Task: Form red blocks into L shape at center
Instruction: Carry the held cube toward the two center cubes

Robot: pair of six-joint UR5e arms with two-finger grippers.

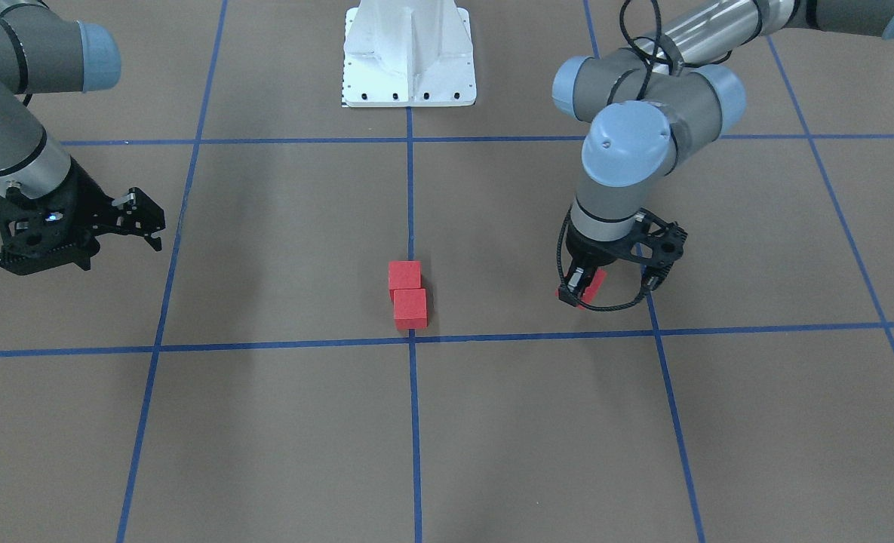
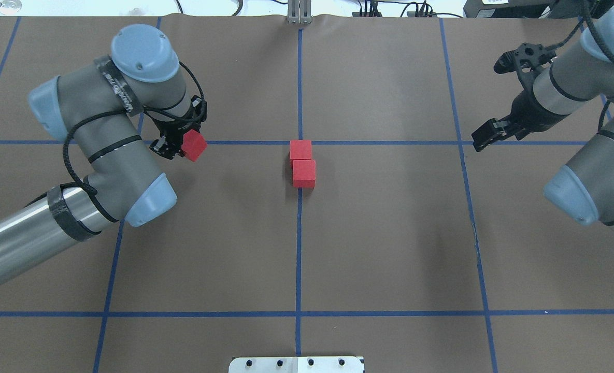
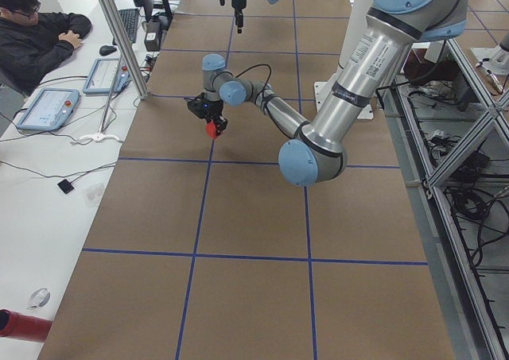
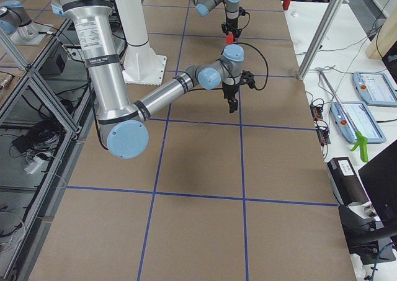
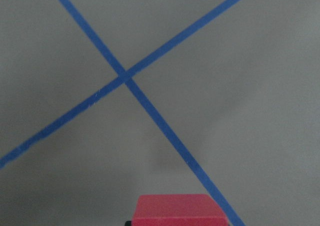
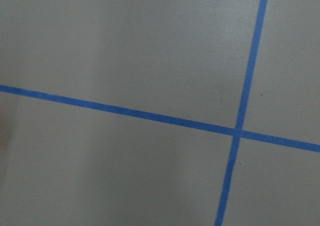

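Two red blocks [image 2: 300,149] [image 2: 303,173] lie touching in a slightly offset line at the table's center, on the middle blue line; they also show in the front view [image 1: 404,276] [image 1: 410,308]. My left gripper [image 2: 182,146] is shut on the third red block [image 2: 195,145] and holds it above the table, left of the pair. That block also shows in the front view [image 1: 591,286] and at the bottom of the left wrist view [image 5: 177,210]. My right gripper [image 2: 490,98] is open and empty, well to the right of the pair.
Blue tape lines [image 2: 379,142] divide the brown table into big squares. The white robot base [image 1: 409,56] stands at the robot's edge. An operator [image 3: 36,38] sits beside tablets [image 3: 48,108] on the white side bench.
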